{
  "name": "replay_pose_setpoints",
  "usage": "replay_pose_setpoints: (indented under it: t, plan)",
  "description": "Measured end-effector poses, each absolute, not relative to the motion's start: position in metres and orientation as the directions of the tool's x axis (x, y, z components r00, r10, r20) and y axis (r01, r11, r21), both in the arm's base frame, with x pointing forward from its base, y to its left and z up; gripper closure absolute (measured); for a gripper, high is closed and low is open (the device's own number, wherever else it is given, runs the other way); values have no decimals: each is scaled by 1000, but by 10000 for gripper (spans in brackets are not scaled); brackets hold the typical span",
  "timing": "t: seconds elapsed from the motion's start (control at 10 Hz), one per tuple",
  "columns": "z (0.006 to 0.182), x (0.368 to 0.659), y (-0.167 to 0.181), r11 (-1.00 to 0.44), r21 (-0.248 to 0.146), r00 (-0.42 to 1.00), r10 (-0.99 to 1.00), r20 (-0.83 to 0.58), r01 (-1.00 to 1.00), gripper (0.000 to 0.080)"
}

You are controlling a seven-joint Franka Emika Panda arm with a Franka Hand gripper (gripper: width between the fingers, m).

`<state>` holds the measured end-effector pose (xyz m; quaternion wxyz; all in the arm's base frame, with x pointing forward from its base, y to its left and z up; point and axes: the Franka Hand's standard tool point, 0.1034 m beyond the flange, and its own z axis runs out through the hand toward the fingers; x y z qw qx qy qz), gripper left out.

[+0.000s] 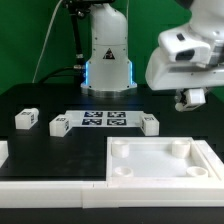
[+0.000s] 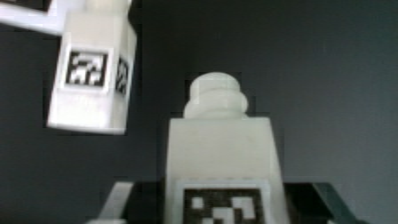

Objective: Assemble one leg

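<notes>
My gripper (image 1: 190, 100) hangs above the table at the exterior view's right, behind the large white slab (image 1: 165, 170). It is shut on one white leg (image 2: 221, 140), whose knobbed end sticks out beyond the fingers (image 2: 128, 203) and whose tag (image 2: 222, 205) sits between them. That leg shows only partly under the hand in the exterior view (image 1: 189, 98). Three more legs lie on the table: two at the left (image 1: 27, 119) (image 1: 58, 125) and one at the right of the marker board (image 1: 150, 123). One of them shows at the upper left in the wrist view (image 2: 89, 75).
The marker board (image 1: 104, 120) lies flat in the middle of the table. The robot base (image 1: 108, 55) stands behind it. The slab has raised corner sockets (image 1: 122, 150). A long white bar (image 1: 50, 172) lies along the front left edge.
</notes>
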<state>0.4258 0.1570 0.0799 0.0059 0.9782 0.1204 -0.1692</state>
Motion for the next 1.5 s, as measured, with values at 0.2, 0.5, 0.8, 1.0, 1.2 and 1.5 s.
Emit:
replay_pose_setpoints:
  t: [0.2,0.5,0.8,1.0,1.2,1.5]
  plan:
    - [78,426,158,-971,-34,955,240,-172,238,512]
    - [91,463,146,-959,-54,953,270,135,279,512]
    - [110,518,131,-932,-48,923,348,162,360,512]
    - [110,523,127,-931,-46,922,350,168,362,512]
    - [110,525,127,-930,-41,917,351,186,365,512]
    - [104,521,115,-969,-76,954,215,211,236,512]
